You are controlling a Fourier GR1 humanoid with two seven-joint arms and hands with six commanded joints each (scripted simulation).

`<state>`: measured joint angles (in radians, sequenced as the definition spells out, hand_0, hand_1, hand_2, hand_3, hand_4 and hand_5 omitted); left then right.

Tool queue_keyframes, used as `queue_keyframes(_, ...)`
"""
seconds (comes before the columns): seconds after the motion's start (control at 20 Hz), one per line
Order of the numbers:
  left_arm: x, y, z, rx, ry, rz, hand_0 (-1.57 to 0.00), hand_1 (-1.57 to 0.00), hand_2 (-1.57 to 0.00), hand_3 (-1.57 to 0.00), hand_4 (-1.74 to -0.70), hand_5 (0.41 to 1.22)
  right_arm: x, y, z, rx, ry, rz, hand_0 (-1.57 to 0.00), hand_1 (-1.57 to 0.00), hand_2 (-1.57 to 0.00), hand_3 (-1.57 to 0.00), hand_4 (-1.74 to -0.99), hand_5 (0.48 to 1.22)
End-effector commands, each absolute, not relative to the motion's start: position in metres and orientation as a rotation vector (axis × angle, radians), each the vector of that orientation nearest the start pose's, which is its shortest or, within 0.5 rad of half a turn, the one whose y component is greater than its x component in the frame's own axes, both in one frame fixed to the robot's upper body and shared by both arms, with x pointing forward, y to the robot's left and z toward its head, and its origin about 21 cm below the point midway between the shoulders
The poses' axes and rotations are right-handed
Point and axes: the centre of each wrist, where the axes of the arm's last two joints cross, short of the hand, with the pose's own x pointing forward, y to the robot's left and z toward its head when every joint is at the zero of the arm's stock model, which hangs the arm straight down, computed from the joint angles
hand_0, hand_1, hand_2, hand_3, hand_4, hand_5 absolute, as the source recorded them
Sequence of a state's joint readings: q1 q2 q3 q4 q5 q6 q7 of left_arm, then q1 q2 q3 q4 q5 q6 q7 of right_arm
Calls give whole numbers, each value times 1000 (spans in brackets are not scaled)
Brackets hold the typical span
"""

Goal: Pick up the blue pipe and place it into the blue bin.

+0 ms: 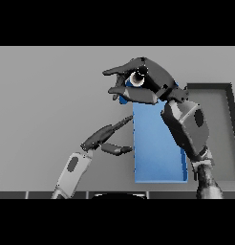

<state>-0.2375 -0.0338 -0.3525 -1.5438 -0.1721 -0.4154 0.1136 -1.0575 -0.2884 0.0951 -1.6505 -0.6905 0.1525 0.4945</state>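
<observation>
While right hand [143, 81] curls fingers round blue pipe [123, 97] over blue bin [157, 143], left hand [102, 136] fingers straight beside; grey tray [224, 95] right.

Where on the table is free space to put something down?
The grey table is bare left of the blue bin, above the left hand. It is crowded at the bin's top, where the right hand holds the blue pipe, beside the dark tray.
</observation>
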Motion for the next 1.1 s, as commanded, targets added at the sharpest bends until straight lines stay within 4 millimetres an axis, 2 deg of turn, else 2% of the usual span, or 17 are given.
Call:
queue_keyframes(0.0,275,109,48,-438,-1546,-874,-1,-1,-1,0,-898,430,324,-135,342,707,-1922,697,-1571,-1571,-1571,-1571,-1741,1221)
queue_keyframes(0.2,275,110,48,-436,-1541,-884,0,0,0,0,-890,415,358,-174,345,531,-1904,553,-1571,-1571,-1571,-1571,-1741,1221)
queue_keyframes(0.4,278,113,48,-411,-1561,-895,1,1,1,1,-874,413,376,-214,319,376,-1840,477,-1571,-1571,-1571,-1571,-1741,1221)
queue_keyframes(0.45,276,115,45,-414,-1561,-896,1,1,1,1,-871,415,376,-219,311,358,-1820,441,-1571,-1571,-1571,-1571,-1741,1221)
queue_keyframes(0.5,275,114,47,-419,-1566,-896,1,1,1,1,-869,418,376,-231,297,345,-1784,410,-1571,-1571,-1571,-1571,-1741,1221)
queue_keyframes(0.6,278,116,52,-417,-1572,-891,1,1,1,1,-865,419,372,-240,276,311,-1725,383,-1571,-1571,-1571,-1571,-1741,1221)
queue_keyframes(0.75,276,109,46,-427,-1540,-888,1,1,1,1,-875,422,362,-259,244,250,-1626,331,-1571,-1571,-1571,-1571,-1741,1221)
queue_keyframes(0.8,273,112,44,-434,-1547,-881,1,1,1,1,-877,422,356,-265,234,235,-1590,308,-1571,-1571,-1571,-1571,-1741,1221)
queue_keyframes(1.05,267,116,42,-431,-1553,-874,1,1,1,1,-882,427,332,-273,192,126,-1423,228,-1571,-1571,-1571,-1571,-1741,1221)
